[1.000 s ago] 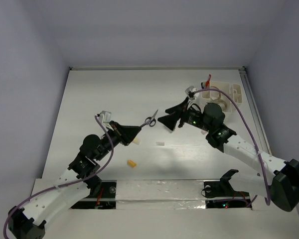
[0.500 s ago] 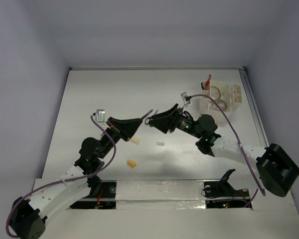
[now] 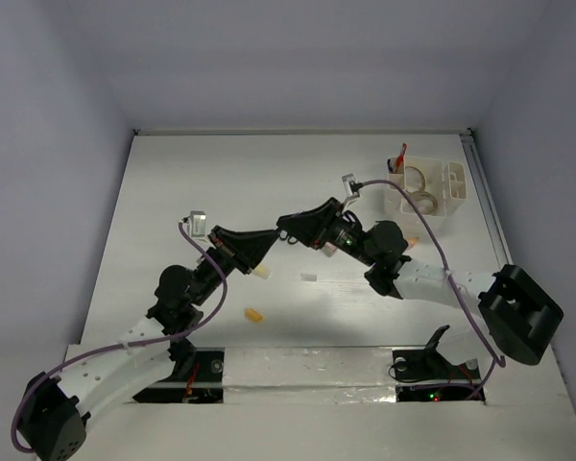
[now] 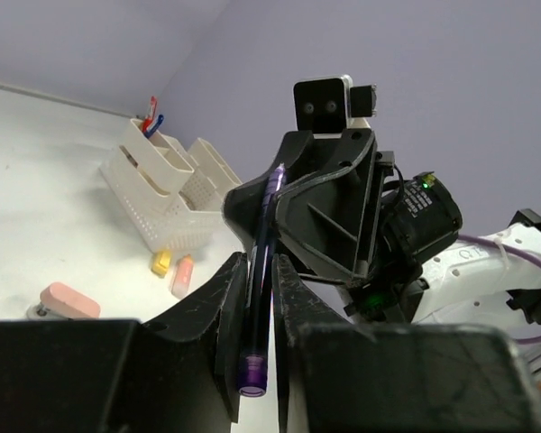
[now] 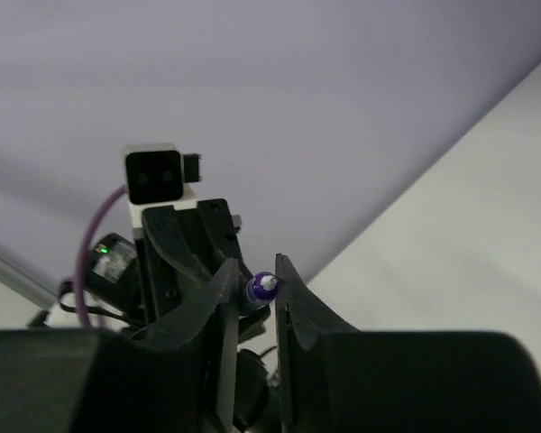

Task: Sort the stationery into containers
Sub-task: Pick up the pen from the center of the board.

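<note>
Step in hand: a mid-air handover of the purple pen (image 4: pixel 265 236) above the middle of the tabletop (image 3: pixel 221 173), judging by how the two claws meet nose to nose.
Left gripper (image 4: pixel 260 271): pressed together on the pen's lower half, pinching it firmly, the capped end sticking out toward the wrist.
Right gripper (image 5: pixel 255 275): fingers drawn in close on either side of the pen's other end. I cannot tell whether they press on it yet.
Organiser (image 4: pixel 158 215): stands near the far right corner of the tabletop, well apart from the claws.
Already sorted: two tape rolls (image 3: pixel 418 179) lie in the larger compartments, and a red pen and a blue pen (image 4: pixel 152 110) stand upright in a compartment at the organiser's far left corner.
Still loose near the organiser: a yellow block (image 4: pixel 161 262) and a pink-orange block (image 4: pixel 182 264) lie just beside its near wall. A pink block (image 4: pixel 65 299) lies further out.
Still loose mid-table: a beige block (image 3: pixel 262 272) below the left claw, an orange block (image 3: pixel 254 314) toward the near edge, and a small pale piece (image 3: pixel 309 278) between the arms.
Progress: roughly halfway in my judgement. The pen in the air and at least five small pieces are left.
Scissors: on the tabletop, their handle rings showing just below the right claw's tips.
</note>
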Controlling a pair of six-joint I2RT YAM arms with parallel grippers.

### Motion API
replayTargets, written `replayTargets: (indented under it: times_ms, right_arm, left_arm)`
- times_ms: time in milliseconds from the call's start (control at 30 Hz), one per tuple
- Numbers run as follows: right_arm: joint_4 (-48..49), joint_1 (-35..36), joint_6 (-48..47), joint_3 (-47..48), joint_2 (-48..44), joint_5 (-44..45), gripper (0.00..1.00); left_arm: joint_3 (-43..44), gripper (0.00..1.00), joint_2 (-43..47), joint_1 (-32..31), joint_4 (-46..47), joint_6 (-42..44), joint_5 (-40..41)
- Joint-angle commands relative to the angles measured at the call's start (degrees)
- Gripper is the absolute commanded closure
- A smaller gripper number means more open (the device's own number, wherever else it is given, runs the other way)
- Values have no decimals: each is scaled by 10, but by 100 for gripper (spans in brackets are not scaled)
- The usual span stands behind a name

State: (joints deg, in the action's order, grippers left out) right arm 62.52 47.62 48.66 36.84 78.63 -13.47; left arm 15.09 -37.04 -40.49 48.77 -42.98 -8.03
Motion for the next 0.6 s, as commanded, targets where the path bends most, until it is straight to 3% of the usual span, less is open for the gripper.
replayTargets:
  times_ms: [0, 67, 100, 167, 267, 300, 400, 567]
  right_arm:
    - [39, 16, -28, 32, 3, 32, 84]
    - [31, 16, -37, 34, -1, 39, 99]
    - [14, 16, -41, 34, -3, 42, 100]
    - [-28, 16, -65, 45, -21, 54, 100]
    - [-195, 16, -142, 118, -48, 53, 100]
    - [-312, 16, -165, 145, -50, 55, 100]
    - [-478, 7, -226, 233, -46, 24, 100]
    - [-593, -18, -278, 299, -37, -54, 100]
  left_arm:
    - [-5, 100, 5, -6, 43, -3, -13]
    - [-4, 100, 8, -6, 31, 0, -11]
    - [-2, 100, 9, -6, 24, 2, -11]
    - [2, 86, 10, -6, -7, 13, -17]
    - [19, 73, 14, -6, -76, 28, -23]
    - [26, 69, 15, -6, -89, 42, -29]
    - [37, 61, 26, -6, -133, 65, -49]
    - [52, 59, 35, -6, -183, 90, -75]
